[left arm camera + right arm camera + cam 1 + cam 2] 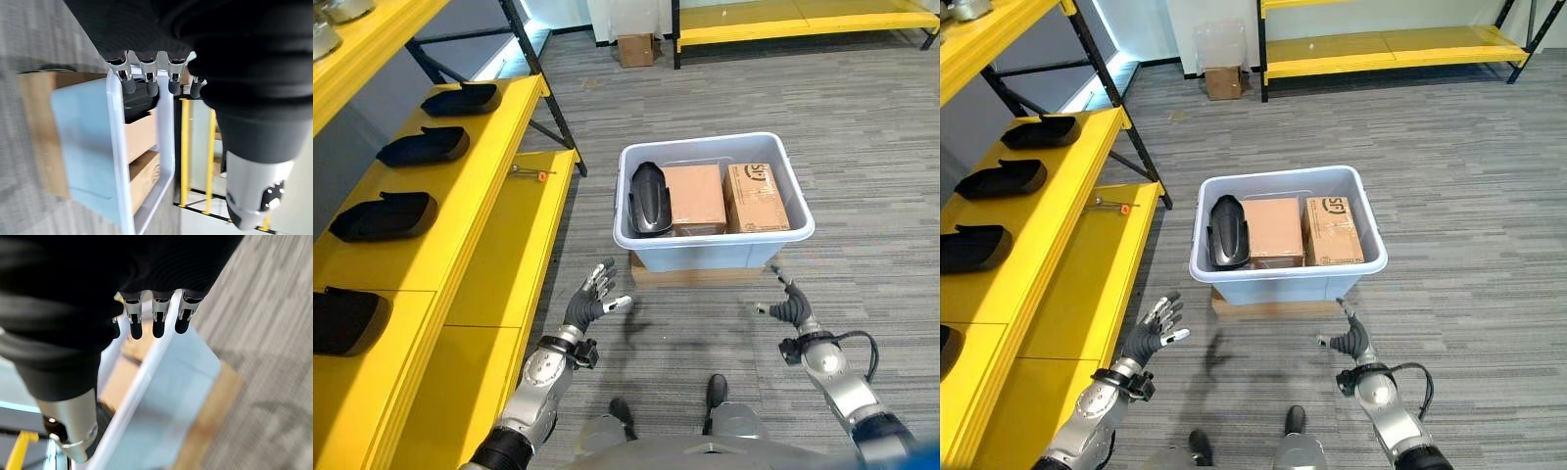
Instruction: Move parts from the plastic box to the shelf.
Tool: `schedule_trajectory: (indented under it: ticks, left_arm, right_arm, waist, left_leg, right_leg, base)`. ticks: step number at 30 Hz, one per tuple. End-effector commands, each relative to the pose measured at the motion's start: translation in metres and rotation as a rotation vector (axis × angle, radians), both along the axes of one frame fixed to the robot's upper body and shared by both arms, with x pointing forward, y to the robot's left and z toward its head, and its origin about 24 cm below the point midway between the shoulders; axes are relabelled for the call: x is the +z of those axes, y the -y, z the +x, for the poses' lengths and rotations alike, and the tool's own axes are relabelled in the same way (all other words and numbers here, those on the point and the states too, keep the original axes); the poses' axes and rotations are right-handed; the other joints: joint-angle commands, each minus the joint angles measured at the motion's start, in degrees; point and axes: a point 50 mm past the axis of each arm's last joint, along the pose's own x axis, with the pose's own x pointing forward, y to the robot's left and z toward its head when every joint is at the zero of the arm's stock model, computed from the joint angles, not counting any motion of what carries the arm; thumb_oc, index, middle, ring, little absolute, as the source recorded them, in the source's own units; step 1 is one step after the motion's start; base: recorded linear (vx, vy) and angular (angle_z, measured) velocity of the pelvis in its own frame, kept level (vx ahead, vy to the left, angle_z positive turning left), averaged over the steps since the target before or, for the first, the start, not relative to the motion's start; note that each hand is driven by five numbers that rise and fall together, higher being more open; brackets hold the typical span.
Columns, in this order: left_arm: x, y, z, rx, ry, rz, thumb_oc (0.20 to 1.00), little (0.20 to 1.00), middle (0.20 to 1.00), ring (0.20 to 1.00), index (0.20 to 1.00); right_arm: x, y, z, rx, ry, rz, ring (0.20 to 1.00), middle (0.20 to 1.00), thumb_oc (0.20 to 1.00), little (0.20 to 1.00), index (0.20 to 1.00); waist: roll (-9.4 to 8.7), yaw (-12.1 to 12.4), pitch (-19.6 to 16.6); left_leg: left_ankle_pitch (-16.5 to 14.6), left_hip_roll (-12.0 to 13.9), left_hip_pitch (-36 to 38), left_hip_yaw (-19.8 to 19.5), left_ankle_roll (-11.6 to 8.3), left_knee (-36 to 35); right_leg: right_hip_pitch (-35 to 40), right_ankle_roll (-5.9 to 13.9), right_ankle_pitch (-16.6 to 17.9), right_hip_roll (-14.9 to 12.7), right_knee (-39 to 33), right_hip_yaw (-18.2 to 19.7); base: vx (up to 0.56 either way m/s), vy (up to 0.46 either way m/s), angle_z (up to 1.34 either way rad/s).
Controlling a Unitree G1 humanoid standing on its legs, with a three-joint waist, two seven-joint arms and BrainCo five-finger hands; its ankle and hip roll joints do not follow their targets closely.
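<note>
**Parts box flanked by empty hands**

Left eye view: the plastic box [714, 245], set on a cardboard box [705, 273], holds a black part [649, 198] beside two cartons [728, 197]. Four black parts [384, 216] are seen along the yellow shelf [489, 255].

Wrist views: the left hand [146, 78] and right hand [154, 318] are held straight-fingered and empty before the box.

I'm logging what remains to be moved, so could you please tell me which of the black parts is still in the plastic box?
The black moulded part at the left end of the pale blue plastic box; the other black parts lie on the yellow shelf.

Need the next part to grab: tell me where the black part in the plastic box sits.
In the left eye view the black part stands on the robot's left side of the plastic box, touching a cardboard box.
</note>
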Motion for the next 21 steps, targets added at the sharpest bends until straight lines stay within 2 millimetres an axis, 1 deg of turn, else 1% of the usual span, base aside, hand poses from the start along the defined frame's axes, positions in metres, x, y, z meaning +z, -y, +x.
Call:
schedule_trajectory:
  ticks: [1,2,3,7,9,13,14,15,16,18,19,20,21]
  left_arm:
    - [0.023,-0.016,0.002,0.046,0.130,0.017,1.000,1.000,1.000,1.000,1.000]
    - [0.022,-0.018,0.002,0.060,0.128,0.018,1.000,1.000,1.000,1.000,1.000]
    - [0.021,-0.020,0.002,0.067,0.124,0.017,1.000,1.000,1.000,1.000,1.000]
    - [0.021,-0.022,0.003,0.059,0.123,0.027,1.000,1.000,1.000,1.000,1.000]
    - [0.021,-0.024,0.003,0.053,0.129,0.045,1.000,1.000,1.000,1.000,1.000]
    - [0.021,-0.026,0.005,0.036,0.136,0.077,1.000,1.000,1.000,1.000,1.000]
    - [0.022,-0.027,0.006,0.022,0.150,0.101,1.000,1.000,1.000,1.000,1.000]
    - [0.022,-0.027,0.007,0.019,0.153,0.103,1.000,1.000,1.000,1.000,1.000]
    - [0.024,-0.028,0.009,0.014,0.160,0.107,1.000,1.000,1.000,1.000,1.000]
    - [0.025,-0.029,0.010,0.003,0.169,0.127,1.000,1.000,1.000,1.000,1.000]
    - [0.025,-0.029,0.011,0.001,0.166,0.140,1.000,1.000,1.000,1.000,1.000]
    - [0.025,-0.029,0.011,0.004,0.162,0.138,1.000,1.000,1.000,1.000,1.000]
    - [0.026,-0.030,0.010,0.002,0.159,0.136,1.000,1.000,1.000,1.000,1.000]
  right_arm:
    - [0.026,-0.024,0.023,0.112,0.157,0.061,1.000,1.000,1.000,1.000,1.000]
    - [0.025,-0.028,0.024,0.134,0.155,0.062,1.000,1.000,1.000,1.000,1.000]
    - [0.025,-0.031,0.025,0.153,0.156,0.071,1.000,1.000,1.000,1.000,1.000]
    - [0.031,-0.039,0.028,0.193,0.159,0.096,1.000,1.000,1.000,1.000,1.000]
    - [0.032,-0.043,0.029,0.212,0.156,0.101,1.000,1.000,1.000,1.000,1.000]
    - [0.032,-0.052,0.030,0.239,0.157,0.110,1.000,1.000,1.000,1.000,1.000]
    - [0.034,-0.057,0.032,0.244,0.163,0.117,1.000,1.000,1.000,1.000,1.000]
    - [0.034,-0.058,0.032,0.245,0.166,0.118,1.000,1.000,1.000,1.000,1.000]
    - [0.035,-0.061,0.033,0.247,0.175,0.118,1.000,1.000,1.000,1.000,1.000]
    - [0.035,-0.065,0.034,0.243,0.183,0.125,1.000,1.000,1.000,1.000,1.000]
    - [0.035,-0.066,0.035,0.239,0.181,0.131,1.000,1.000,1.000,1.000,1.000]
    - [0.035,-0.067,0.036,0.238,0.181,0.134,1.000,1.000,1.000,1.000,1.000]
    - [0.036,-0.067,0.035,0.243,0.190,0.138,1.000,1.000,1.000,1.000,1.000]
  waist:
    - [-2.18,3.22,1.80]
    - [-2.20,3.90,2.16]
    - [-2.26,4.13,2.07]
    - [-3.01,4.57,1.31]
    - [-3.17,4.80,0.84]
    - [-3.47,5.38,0.03]
    - [-3.79,5.54,-0.05]
    - [-3.86,5.56,-0.01]
    - [-3.88,5.52,0.36]
    - [-3.96,5.55,0.69]
    - [-4.04,5.42,0.96]
    - [-4.00,5.36,1.15]
    - [-4.12,5.30,1.50]
  left_leg:
    - [9.25,1.53,-6.60,-4.39,-0.98,0.99]
    - [8.47,0.98,-7.15,-6.36,-0.57,1.63]
    - [7.24,0.77,-5.86,-5.56,0.01,1.58]
    - [3.13,-1.15,-1.69,-6.11,2.16,0.97]
    - [2.19,-1.87,0.08,-5.89,2.87,-0.29]
    - [1.03,-3.15,1.40,-5.76,4.28,-1.78]
    - [0.33,-3.85,1.36,-5.54,5.44,-1.82]
    - [0.13,-4.03,1.40,-5.53,5.78,-1.84]
    - [-0.52,-4.44,1.83,-5.68,6.84,-1.99]
    - [-1.24,-4.69,2.26,-5.52,7.73,-2.19]
    - [-1.54,-4.70,2.93,-5.66,8.04,-2.35]
    - [-1.78,-4.63,3.52,-5.75,7.99,-2.41]
    - [-2.09,-4.01,4.62,-5.44,7.37,-2.38]
  right_leg:
    - [5.85,1.93,-1.69,0.77,3.23,2.75]
    - [5.99,1.85,-2.15,0.64,3.92,3.74]
    - [6.53,1.89,-2.43,0.49,3.79,3.20]
    - [7.09,2.62,-2.90,-0.28,4.20,2.40]
    - [6.77,3.01,-3.15,-0.33,4.88,1.84]
    - [5.78,3.20,-5.28,0.24,8.59,1.36]
    - [4.05,3.81,-5.56,0.28,13.64,1.43]
    - [3.09,4.24,-5.09,0.01,15.76,1.54]
    - [-0.35,5.76,-3.15,-0.86,22.78,2.06]
    - [-3.34,7.26,-1.96,-1.51,30.04,2.10]
    - [-5.77,8.22,-0.60,-1.83,34.13,2.62]
    - [-6.71,8.39,0.23,-2.45,34.49,2.51]
    - [-6.47,8.22,1.34,-3.97,29.53,1.65]
  base:
    - [0.11,0.133,-0.45]
    - [0.19,0.193,-0.68]
    - [0.27,0.214,-0.76]
    - [0.24,0.181,-0.34]
    - [0.18,0.138,0.02]
    - [0.14,0.112,0.02]
    - [0.09,0.108,0.02]
    - [0.09,0.152,0.03]
    - [0.04,0.104,0.03]
    - [0.06,0.072,0.10]
    - [0.09,-0.010,0.17]
    - [0.16,-0.159,0.23]
    - [0.14,-0.196,0.15]
